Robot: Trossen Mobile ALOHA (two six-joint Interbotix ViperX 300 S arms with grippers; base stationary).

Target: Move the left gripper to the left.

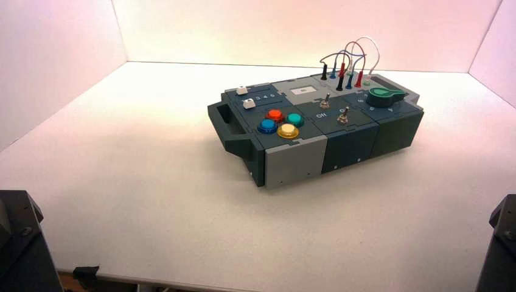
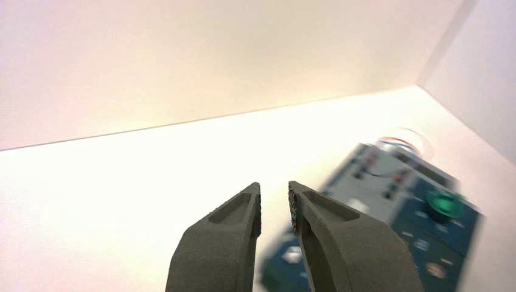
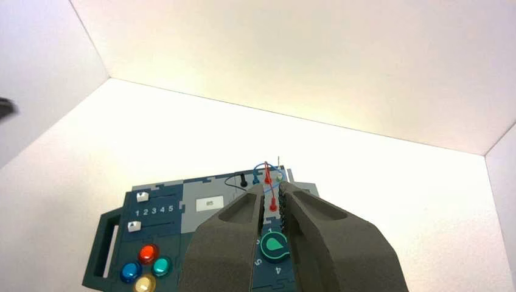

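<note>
My left gripper (image 2: 274, 185) hangs above the white table with its fingers a narrow gap apart and nothing between them. The dark blue and grey box (image 2: 420, 207) lies blurred ahead of it and off to one side. In the high view only the left arm's dark base (image 1: 18, 243) shows, at the near left corner, far from the box (image 1: 296, 159). My right gripper (image 3: 271, 185) is also slightly open and empty. It hovers short of the box (image 3: 195, 194), in line with the green knob (image 3: 274, 246). The right arm's base is at the near right corner.
The box stands turned, with its handle (image 1: 222, 115) to the left. It bears red (image 1: 274, 114), teal (image 1: 295, 118), blue (image 1: 266, 126) and yellow (image 1: 288, 130) buttons, two white sliders (image 1: 242, 90), two toggle switches (image 1: 344, 115), a green knob (image 1: 383, 95) and looped wires (image 1: 350, 61). White walls enclose the table.
</note>
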